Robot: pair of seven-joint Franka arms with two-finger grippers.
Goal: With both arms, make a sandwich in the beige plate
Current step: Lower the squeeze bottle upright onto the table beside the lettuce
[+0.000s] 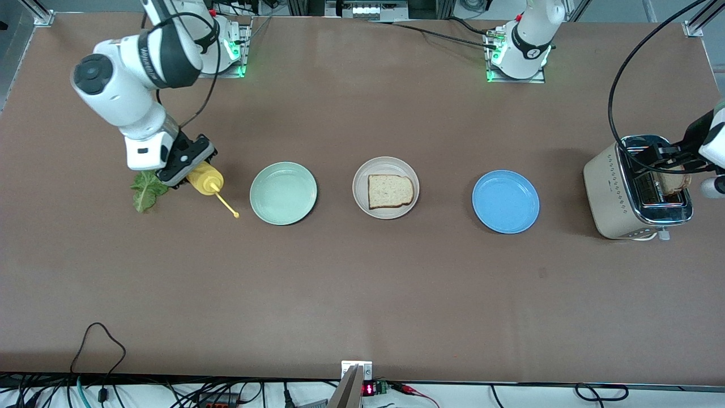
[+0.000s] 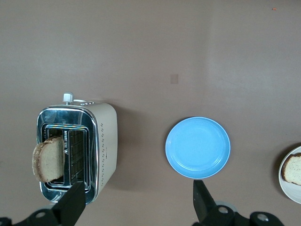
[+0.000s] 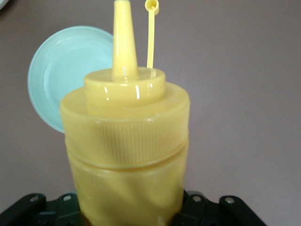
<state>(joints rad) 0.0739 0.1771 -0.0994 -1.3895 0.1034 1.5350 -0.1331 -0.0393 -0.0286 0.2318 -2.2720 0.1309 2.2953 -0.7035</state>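
Observation:
The beige plate sits mid-table with one toast slice on it; the plate's rim and the slice also show in the left wrist view. A second toast slice stands up out of the toaster. A green lettuce leaf lies on the table at the right arm's end. My right gripper is shut on a yellow mustard bottle beside the lettuce. My left gripper is open and empty above the toaster.
A mint green plate lies between the bottle and the beige plate. A blue plate lies between the beige plate and the toaster. The bottle's cap hangs open on its tether.

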